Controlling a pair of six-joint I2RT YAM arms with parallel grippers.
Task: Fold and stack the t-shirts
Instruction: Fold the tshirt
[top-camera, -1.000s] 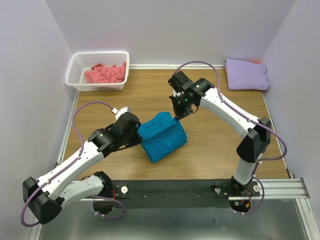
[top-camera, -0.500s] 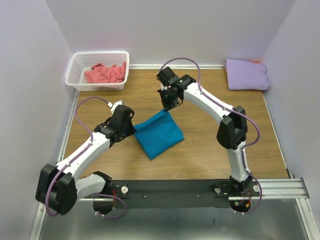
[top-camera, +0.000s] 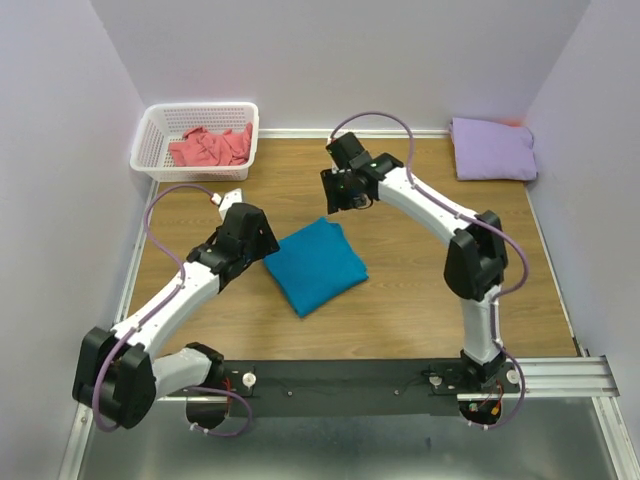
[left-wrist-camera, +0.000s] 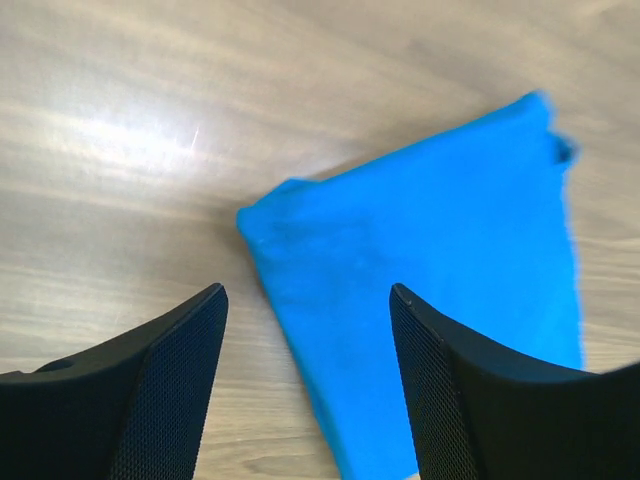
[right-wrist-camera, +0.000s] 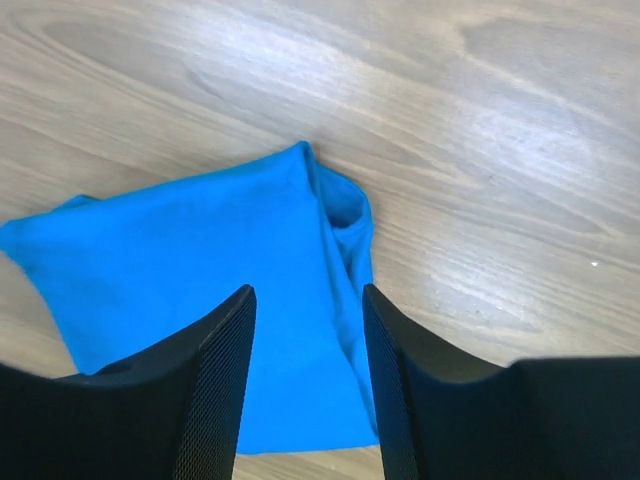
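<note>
A teal-blue t-shirt (top-camera: 315, 265) lies folded flat in the middle of the wooden table. My left gripper (top-camera: 265, 248) hovers open over its left corner, and in the left wrist view the left gripper (left-wrist-camera: 308, 292) has nothing between its fingers, with the blue t-shirt (left-wrist-camera: 430, 250) on the wood below. My right gripper (top-camera: 337, 205) hangs open just above the shirt's far corner; the right gripper (right-wrist-camera: 307, 290) is empty over the blue t-shirt (right-wrist-camera: 180, 250). A pale lavender t-shirt (top-camera: 492, 150) lies folded at the far right. A coral-pink t-shirt (top-camera: 210, 147) sits crumpled in the basket.
The white lattice basket (top-camera: 200, 108) stands in the far left corner against the walls. Pale walls close the table on the left, back and right. A black rail with both arm bases runs along the near edge.
Both grippers have opened and let go of the blue t-shirt. Its lifted far corner has dropped, so it now lies flat. The right gripper has drawn back a little toward the far side.
</note>
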